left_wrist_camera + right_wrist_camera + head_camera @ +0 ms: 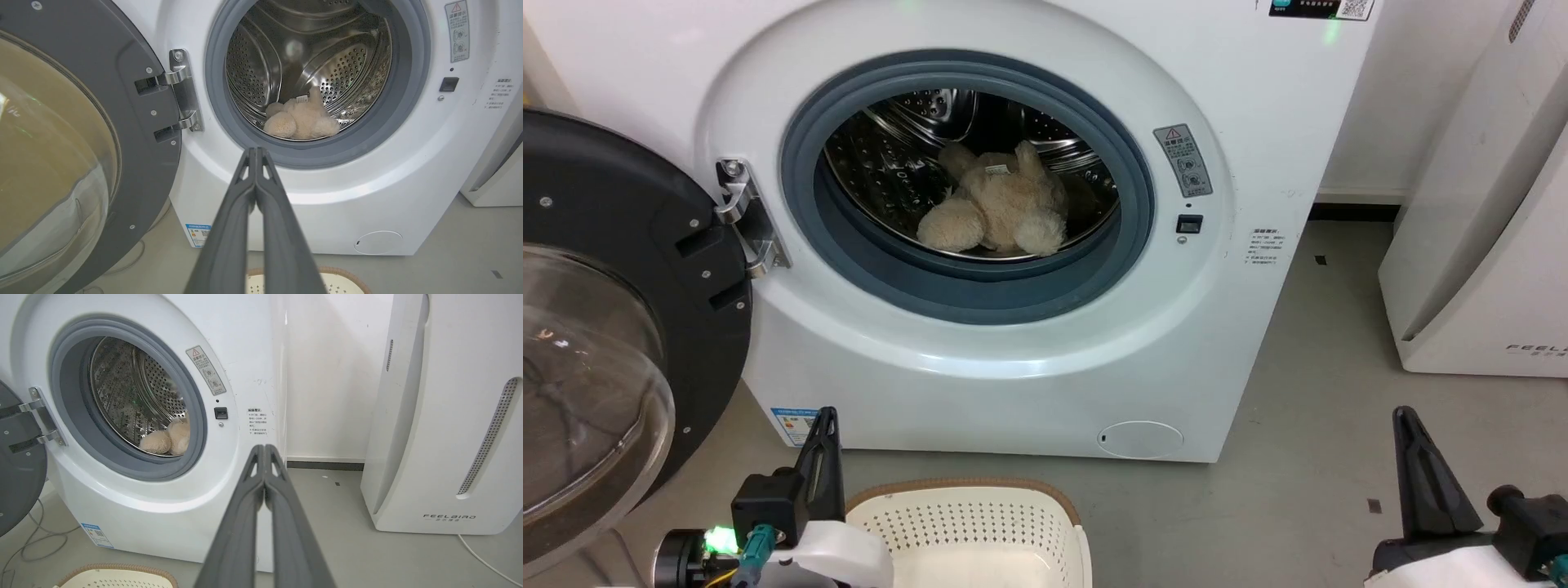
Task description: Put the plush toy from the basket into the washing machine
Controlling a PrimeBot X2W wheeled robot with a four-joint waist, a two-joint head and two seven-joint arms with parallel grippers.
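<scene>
Low in front, the left gripper (256, 152) hangs over the floor (1307, 425) with its two dark fingers pressed together tip to tip, clamping nothing. The right gripper (264, 447) sits well apart from it on the other side, and its fingers are closed against each other the same way. Both point toward the washer (1029, 384).

Just beside the left gripper, the basket (980, 523) stands on the floor before the washer's front, its brown rim toward the machine.

The washer's door (605, 327) is swung wide open to the left on its metal hinge (743, 212), black frame and glass bowl facing out. Inside the grey seal (980, 294), the toy (1001, 208) lies on the bottom of the drum (882, 163), near the front edge just behind the seal. It is a cream, fluffy heap, two rounded limbs toward the opening and a small white tag (996, 170) showing on top. It touches neither gripper.

Right of the washer, a white slanted appliance (1478, 245) stands on the floor by the wall, with a strip of floor between the two.
</scene>
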